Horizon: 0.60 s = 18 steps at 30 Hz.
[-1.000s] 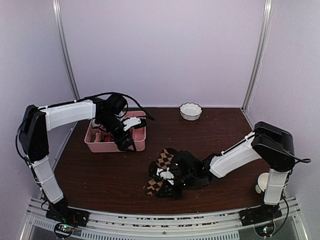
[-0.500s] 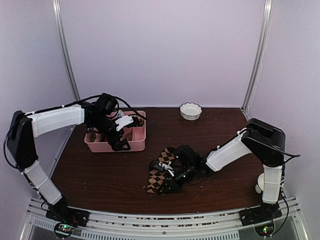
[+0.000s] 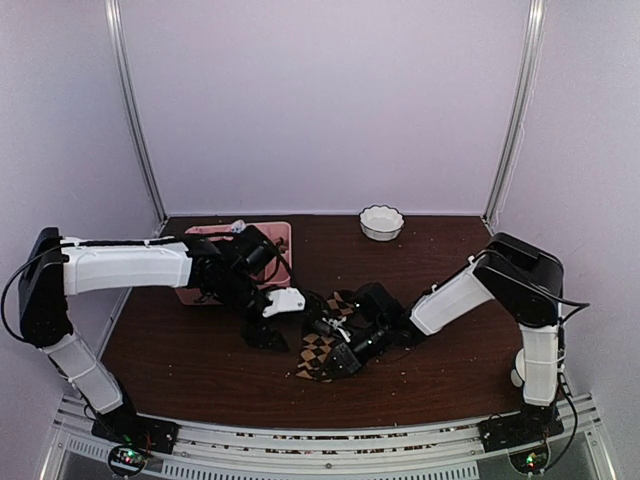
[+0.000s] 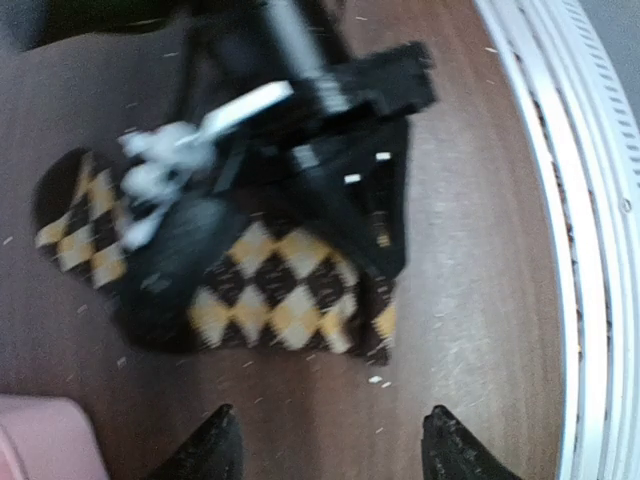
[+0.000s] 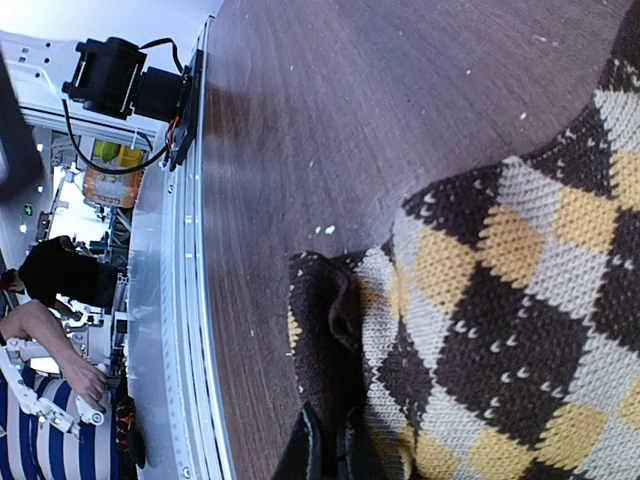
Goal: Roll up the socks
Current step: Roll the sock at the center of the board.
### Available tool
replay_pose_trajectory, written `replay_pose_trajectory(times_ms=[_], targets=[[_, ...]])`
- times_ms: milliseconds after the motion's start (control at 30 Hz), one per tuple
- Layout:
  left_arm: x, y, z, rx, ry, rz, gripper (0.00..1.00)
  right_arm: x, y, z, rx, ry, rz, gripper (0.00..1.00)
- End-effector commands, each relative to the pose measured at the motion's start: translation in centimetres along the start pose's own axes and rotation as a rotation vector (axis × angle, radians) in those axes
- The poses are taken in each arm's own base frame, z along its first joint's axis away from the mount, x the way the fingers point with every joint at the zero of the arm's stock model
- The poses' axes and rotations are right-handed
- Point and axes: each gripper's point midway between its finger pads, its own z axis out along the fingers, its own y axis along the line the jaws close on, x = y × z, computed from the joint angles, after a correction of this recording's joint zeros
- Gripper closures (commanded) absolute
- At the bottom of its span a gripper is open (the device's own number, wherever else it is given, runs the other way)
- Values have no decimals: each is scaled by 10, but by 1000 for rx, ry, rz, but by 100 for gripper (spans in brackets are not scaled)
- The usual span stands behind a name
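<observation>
The dark brown sock with tan argyle diamonds lies bunched on the table's middle front. It fills the lower right of the right wrist view and shows in the left wrist view. My right gripper is shut on the sock's dark cuff edge, low on the table. My left gripper is open and empty just left of the sock, jaws wide apart over bare wood. The plain tan sock is not in view.
A pink divided tray stands at the back left, partly behind my left arm. A small white bowl sits at the back centre. A white object stands by the right arm's base. The metal rail marks the near edge.
My left arm has swung from the pink tray down and right to the table beside the argyle sock. My right gripper has stayed on the sock, shifting it slightly.
</observation>
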Motion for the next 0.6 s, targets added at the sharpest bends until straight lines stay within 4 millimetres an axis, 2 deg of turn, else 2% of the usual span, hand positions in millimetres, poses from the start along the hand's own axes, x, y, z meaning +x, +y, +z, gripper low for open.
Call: replay_pose_trajectory(times_ms=[0,267,400,567], targets=[[-4,-45,32,183,24,93,42,76,-85,-1,270,136,296,100],[-2,-54,70,244,37,99,54,79,-89,2,232,130,314,100],[1,-60,81,257,59,118,61,77,-89,3,211,119,324,100],[8,-51,94,224,104,116,70,75,-88,4,202,115,324,100]])
